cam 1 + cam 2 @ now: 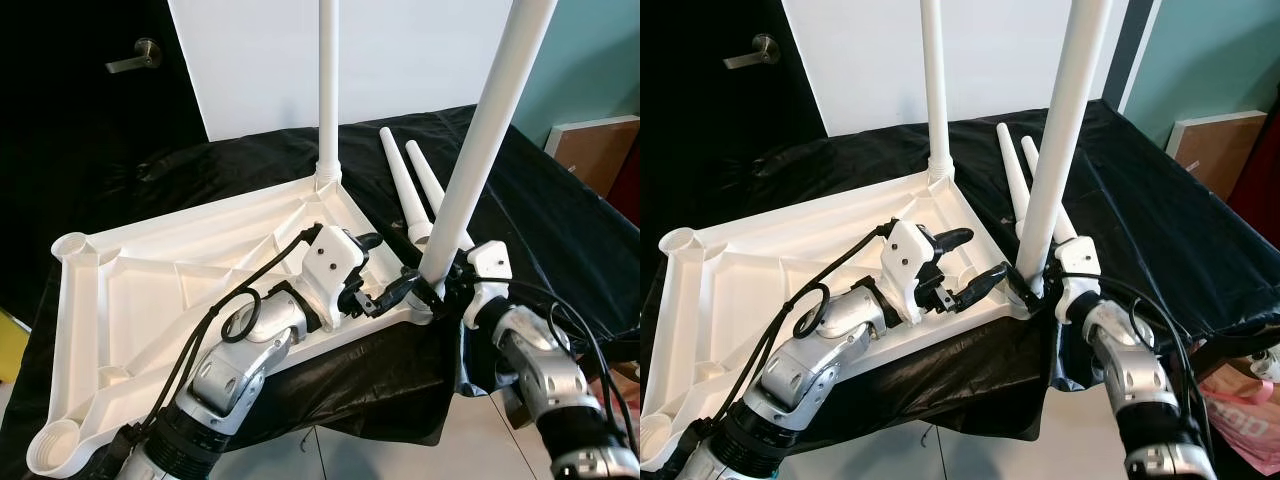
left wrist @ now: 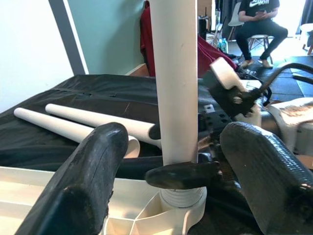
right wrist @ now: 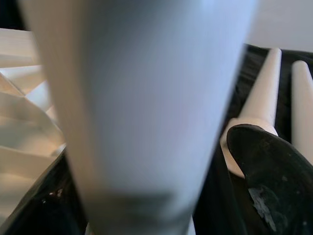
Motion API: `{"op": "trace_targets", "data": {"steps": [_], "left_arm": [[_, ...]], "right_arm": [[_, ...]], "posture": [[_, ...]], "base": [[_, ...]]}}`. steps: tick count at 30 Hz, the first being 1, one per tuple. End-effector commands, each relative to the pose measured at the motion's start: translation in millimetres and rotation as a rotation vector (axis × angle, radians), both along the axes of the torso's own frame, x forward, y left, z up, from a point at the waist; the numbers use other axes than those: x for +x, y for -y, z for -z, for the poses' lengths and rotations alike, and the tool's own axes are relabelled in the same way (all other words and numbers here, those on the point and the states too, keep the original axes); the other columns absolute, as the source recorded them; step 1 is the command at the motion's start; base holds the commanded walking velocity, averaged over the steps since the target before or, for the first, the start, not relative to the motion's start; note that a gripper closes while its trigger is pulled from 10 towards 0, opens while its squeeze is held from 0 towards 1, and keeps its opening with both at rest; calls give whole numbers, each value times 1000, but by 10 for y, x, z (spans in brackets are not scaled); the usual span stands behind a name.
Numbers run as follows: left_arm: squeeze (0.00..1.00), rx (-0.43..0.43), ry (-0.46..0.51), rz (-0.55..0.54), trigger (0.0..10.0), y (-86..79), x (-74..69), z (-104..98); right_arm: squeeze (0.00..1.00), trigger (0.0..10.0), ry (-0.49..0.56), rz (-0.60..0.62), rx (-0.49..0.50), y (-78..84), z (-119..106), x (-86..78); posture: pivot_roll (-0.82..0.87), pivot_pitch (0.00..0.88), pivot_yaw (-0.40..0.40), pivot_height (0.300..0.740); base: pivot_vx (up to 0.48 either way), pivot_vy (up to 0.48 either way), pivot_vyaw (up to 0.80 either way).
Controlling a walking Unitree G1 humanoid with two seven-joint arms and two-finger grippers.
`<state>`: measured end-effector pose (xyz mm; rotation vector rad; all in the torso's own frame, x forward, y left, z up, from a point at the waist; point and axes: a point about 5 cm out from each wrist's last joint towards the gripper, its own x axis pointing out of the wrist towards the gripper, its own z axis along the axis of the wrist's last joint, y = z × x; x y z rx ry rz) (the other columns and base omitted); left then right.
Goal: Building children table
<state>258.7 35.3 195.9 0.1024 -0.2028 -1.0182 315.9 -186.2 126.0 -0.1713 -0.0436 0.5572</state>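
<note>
here the upturned white plastic children's tabletop lies ribbed side up on the black-draped counter. one long white tapered leg stands upright in the far corner socket. a second white tapered leg rises from the near corner socket, leaning a little toward the robot's right.

right end effector grips this second leg just above its base, fingers closed round the shaft. left end effector hovers over the tabletop rim just beside the same base, its fingers spread apart and holding nothing.

key relation: the leg's long axis runs near vertical, up from the socket, with the right end effector on it and the left just beside it on the tabletop side. judgement: seating turns on bringing that axis square to the socket; the right arm is the working one.

two spare white tapered legs lie flat on the cloth, behind the held leg, tips pointing away.
</note>
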Motion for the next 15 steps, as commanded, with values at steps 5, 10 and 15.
{"op": "trace_targets", "data": {"steps": [5,10,15], "left_arm": [[0,40,-3,74,10000,36,-27,34],[0,48,0,76,10000,20,-34,30],[0,50,-4,74,10000,-2,-36,32]], "right_arm": [[0,10000,-31,-86,-71,-87,59,119],[0,0,-40,-115,-68,-130,74,139],[0,0,-57,-132,-56,-136,151,82]], "posture": [[-172,18,27,740],[-164,14,28,740],[-167,21,35,740]], "base": [[0,0,0],[0,0,0],[0,0,0]]}}
